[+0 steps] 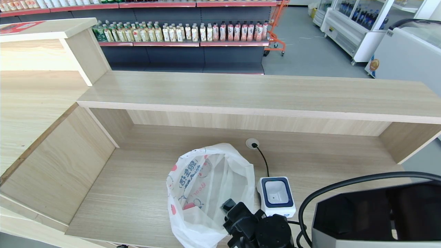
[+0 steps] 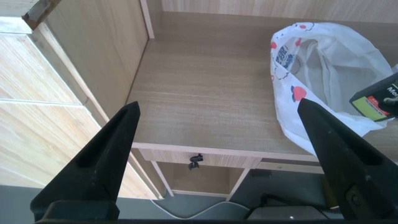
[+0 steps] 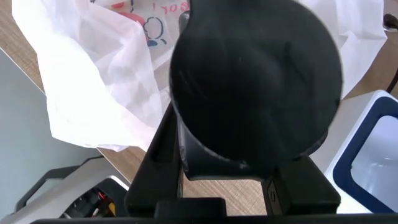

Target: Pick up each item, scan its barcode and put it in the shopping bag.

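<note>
Start on your left: the left gripper [image 2: 219, 106] hangs over the near left part of the desk [image 1: 131, 193], fingers spread wide and holding nothing. Moving right, the shopping bag [image 1: 206, 182] sits on the near middle of the desk, mouth open upward, its thin white film slumped and creased. Judge it as soft and very light, so any brush on the rim will likely fold it or drag it along. Right at the bag's near right edge is your right gripper [image 1: 237, 215], and it looks clamped on the dark round item [image 3: 255, 81], held over the near right part of the bag. The left wrist view catches what seems to be a green label on its side. The item reads as rigid and smooth-walled, probably slick, so a grip across the round body is your best hold, and you want that label left uncovered for the scan. Its weight you cannot tell from here. Just right of the bag, the scanner [image 1: 276, 194] stands with its pale window facing up, its cable [image 1: 263, 156] running to a port farther back on the desk.
</note>
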Robot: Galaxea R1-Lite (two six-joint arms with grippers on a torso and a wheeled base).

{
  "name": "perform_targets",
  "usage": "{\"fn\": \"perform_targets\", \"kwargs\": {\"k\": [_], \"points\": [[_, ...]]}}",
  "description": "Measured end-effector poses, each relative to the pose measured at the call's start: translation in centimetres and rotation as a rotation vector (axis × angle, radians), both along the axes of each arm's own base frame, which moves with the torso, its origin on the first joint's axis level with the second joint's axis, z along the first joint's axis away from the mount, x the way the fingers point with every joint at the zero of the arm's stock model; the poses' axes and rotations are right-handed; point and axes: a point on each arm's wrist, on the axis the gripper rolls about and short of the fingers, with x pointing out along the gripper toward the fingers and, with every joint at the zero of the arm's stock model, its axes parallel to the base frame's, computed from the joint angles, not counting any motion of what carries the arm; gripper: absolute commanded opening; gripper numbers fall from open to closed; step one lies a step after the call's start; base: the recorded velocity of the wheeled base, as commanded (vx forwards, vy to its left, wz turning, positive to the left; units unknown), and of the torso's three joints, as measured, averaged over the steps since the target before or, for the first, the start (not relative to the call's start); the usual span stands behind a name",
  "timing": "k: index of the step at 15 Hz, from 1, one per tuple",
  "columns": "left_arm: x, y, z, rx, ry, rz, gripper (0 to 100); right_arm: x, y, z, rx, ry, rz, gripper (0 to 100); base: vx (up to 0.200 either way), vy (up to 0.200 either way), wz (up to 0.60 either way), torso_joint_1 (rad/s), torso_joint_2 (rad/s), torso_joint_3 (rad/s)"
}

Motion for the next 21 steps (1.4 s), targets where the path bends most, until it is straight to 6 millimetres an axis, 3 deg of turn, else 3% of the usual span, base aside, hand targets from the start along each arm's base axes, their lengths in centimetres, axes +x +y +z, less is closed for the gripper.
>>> {"fn": "perform_targets", "kwargs": {"k": [21], "points": [[0.00,0.00,0.00,0.000,0.000,0.000,100,-0.27,0.17,-0.47,0.001,-0.008,0.010,0,0.000,0.000,0.00,0.000,0.00,0.000]]}}
